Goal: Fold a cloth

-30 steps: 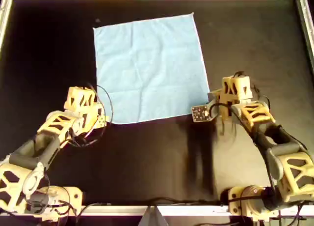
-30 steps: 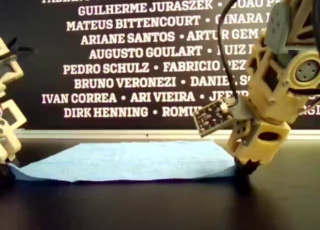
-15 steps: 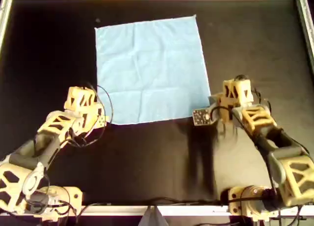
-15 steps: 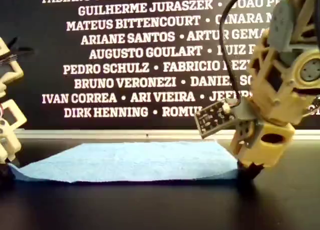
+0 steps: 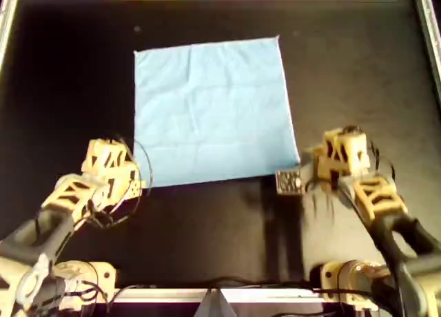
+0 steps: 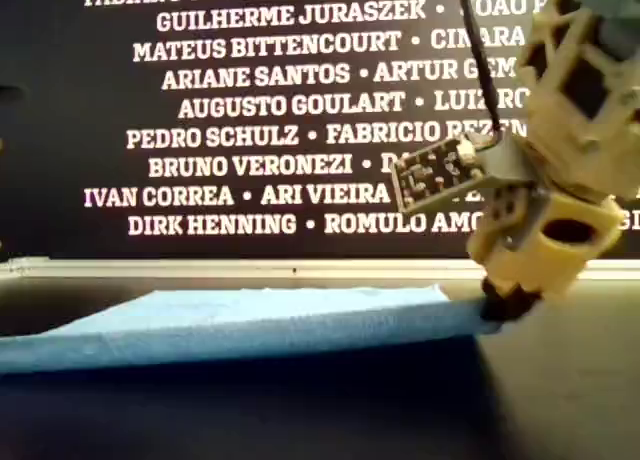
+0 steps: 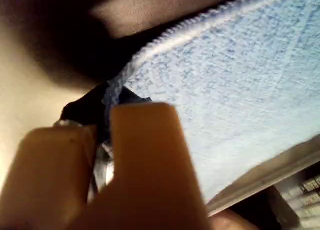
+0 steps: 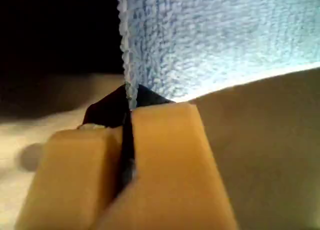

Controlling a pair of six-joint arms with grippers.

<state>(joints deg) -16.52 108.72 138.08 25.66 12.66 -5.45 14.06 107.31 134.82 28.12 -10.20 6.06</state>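
Black matte surface (image 5: 207,227) fills the overhead view, the thin light-blue square cloth (image 5: 212,110) spread across its middle. In the exterior view its near edge hangs lifted. Left wrist view: the left gripper (image 7: 102,140) jaws are clamped on one corner. Right wrist view: the right gripper (image 8: 127,135) jaws pinch another.
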